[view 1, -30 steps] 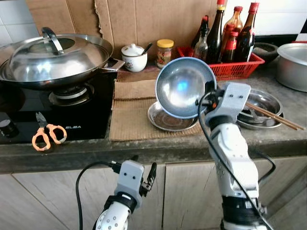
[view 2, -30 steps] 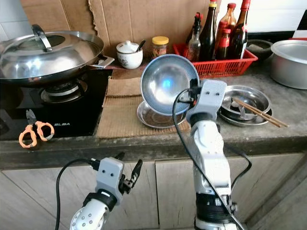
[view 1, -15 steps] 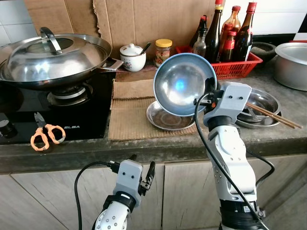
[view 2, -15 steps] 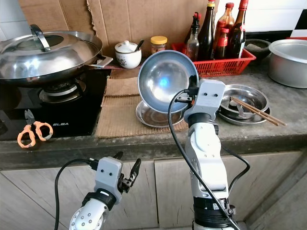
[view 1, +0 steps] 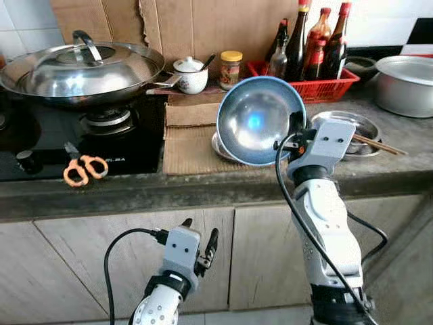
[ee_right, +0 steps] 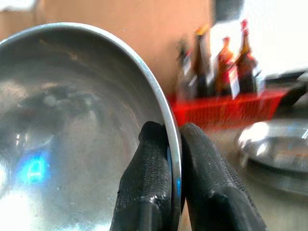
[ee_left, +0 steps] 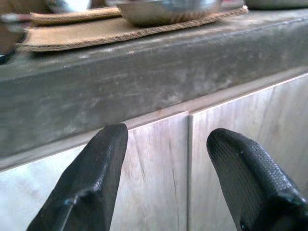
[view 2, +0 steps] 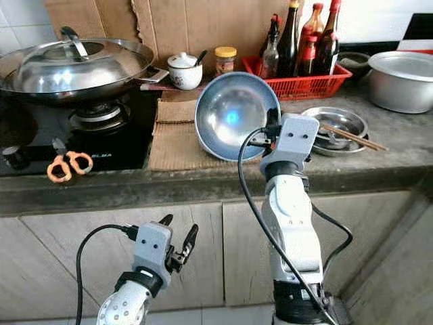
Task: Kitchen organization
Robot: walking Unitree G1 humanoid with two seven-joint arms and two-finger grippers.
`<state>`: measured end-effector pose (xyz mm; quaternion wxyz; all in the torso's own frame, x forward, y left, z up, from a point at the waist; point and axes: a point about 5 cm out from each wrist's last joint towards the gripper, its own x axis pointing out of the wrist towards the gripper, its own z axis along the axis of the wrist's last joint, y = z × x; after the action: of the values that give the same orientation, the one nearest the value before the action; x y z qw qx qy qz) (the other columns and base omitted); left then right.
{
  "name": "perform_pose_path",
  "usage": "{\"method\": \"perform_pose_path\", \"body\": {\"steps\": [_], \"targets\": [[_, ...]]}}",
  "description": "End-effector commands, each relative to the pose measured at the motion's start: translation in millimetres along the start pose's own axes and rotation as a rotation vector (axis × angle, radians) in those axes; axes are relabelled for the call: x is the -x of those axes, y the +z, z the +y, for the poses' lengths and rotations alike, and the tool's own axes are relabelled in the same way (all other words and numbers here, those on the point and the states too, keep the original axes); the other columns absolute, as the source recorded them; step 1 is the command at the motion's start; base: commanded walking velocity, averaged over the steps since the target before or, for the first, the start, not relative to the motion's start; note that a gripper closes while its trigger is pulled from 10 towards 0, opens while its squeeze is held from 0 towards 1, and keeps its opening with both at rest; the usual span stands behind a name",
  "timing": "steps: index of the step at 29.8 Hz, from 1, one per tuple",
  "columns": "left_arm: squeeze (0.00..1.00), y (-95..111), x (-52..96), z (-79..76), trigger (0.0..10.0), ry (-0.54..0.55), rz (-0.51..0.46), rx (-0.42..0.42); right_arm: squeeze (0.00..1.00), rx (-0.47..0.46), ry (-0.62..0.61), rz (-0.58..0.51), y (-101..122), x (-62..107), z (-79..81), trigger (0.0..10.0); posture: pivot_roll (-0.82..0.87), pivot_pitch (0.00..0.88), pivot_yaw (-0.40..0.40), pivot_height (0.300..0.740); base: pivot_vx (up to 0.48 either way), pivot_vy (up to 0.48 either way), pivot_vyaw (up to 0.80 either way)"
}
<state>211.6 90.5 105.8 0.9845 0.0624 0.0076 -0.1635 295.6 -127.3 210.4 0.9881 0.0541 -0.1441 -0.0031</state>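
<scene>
Counter [view 1: 223,183]: wok [view 1: 81,68] on stove [view 1: 67,139] at left, scissors [view 1: 84,168] before it. Mat [view 1: 189,139] centre; bottle basket [view 1: 318,84] behind, plates [view 1: 355,128] and pot [view 1: 406,84] at right.

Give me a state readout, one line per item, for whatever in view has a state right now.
Round steel bowl: tipped on edge, rim pinched by the right gripper, raised above the counter.
Left gripper: open, low beside the cabinet doors.
Large steel wok: lid on, sitting on the burner.
Small white ceramic jar: lidded, spoon handle sticking out.
Orange-handled scissors: lying flat on the black stove.
</scene>
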Motion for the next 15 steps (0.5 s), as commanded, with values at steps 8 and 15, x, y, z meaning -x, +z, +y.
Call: {"method": "perform_pose_path", "body": {"steps": [8, 15], "targets": [[0.00, 0.8, 0.8, -1.5, 10.0, -0.006, -0.005, 0.003, 0.00, 0.108, 0.141, 0.078, -21.6, 23.1, 2.7, 0.0, 0.02, 0.011, -0.005, 0.740, -0.316, 0.000, 0.00], [0.00, -0.3, 1.6, -1.4, 10.0, -0.013, -0.004, 0.001, 0.00, 0.169, 0.223, 0.132, -38.7, 47.3, 1.6, 0.0, 0.02, 0.002, -0.002, 0.740, -0.322, 0.000, 0.00]]}}
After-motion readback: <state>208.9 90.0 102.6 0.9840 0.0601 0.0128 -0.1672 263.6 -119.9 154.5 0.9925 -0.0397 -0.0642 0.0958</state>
